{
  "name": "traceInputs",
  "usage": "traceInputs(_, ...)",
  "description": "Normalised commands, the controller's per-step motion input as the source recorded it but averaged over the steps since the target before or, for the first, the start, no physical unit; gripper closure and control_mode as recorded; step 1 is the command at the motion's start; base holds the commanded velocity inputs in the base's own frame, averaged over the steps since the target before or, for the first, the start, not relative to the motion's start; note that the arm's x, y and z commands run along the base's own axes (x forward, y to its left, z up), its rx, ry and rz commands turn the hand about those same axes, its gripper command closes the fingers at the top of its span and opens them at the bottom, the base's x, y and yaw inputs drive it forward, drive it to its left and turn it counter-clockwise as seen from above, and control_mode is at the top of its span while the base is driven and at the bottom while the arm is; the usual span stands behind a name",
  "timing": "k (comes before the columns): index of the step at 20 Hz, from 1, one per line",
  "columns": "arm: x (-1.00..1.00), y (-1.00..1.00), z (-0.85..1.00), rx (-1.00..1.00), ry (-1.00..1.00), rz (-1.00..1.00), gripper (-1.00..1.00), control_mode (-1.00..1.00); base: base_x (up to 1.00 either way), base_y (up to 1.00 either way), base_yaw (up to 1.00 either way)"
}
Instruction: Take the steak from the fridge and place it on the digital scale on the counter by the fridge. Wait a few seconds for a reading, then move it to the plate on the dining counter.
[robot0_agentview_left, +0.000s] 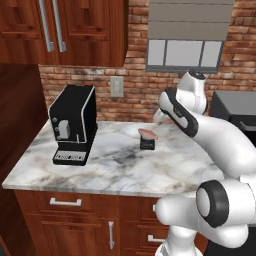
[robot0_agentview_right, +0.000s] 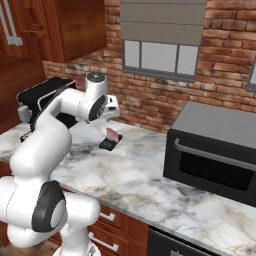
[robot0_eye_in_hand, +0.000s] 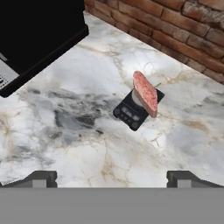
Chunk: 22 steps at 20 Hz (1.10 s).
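Note:
The pinkish-red steak (robot0_eye_in_hand: 145, 93) lies tilted on the small black digital scale (robot0_eye_in_hand: 131, 113), which stands on the marble counter (robot0_agentview_left: 115, 170) near the brick wall. The base views show the steak (robot0_agentview_left: 148, 133) (robot0_agentview_right: 113, 134) on the scale (robot0_agentview_left: 147, 144) (robot0_agentview_right: 110, 144) too. My gripper (robot0_eye_in_hand: 112, 178) hangs above the counter, drawn back from the scale, and is open with nothing between its fingertips (robot0_eye_in_hand: 41, 177). The fridge, the plate and the dining counter are out of view.
A tall black coffee machine (robot0_agentview_left: 74, 124) stands on the counter's left part. A dark microwave (robot0_agentview_right: 215, 147) sits to the right of the scale. The brick wall and a window run behind. Drawers with silver handles (robot0_agentview_left: 65, 202) are below the counter.

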Motion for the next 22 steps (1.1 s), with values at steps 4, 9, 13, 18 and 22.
traceInputs(4, -0.07, 0.16, -0.29, -0.04, 0.01, 0.0, -1.0, -1.0, 0.0, 0.0, 0.0)
traceInputs(9, 0.0, 0.11, -0.25, -0.01, 0.03, 0.0, -1.0, -1.0, 0.0, 0.0, 0.0)
traceInputs(13, 0.0, 0.01, -0.07, 0.0, 0.01, 0.0, -1.0, -1.0, 0.0, 0.0, 0.0)
traceInputs(18, 0.0, 0.0, 0.0, 0.0, 0.0, 0.0, -1.0, -1.0, 0.0, 0.0, 0.0)
traceInputs(22, 0.0, 0.0, 0.0, 0.0, 0.0, 0.0, -1.0, -1.0, 0.0, 0.0, 0.0)
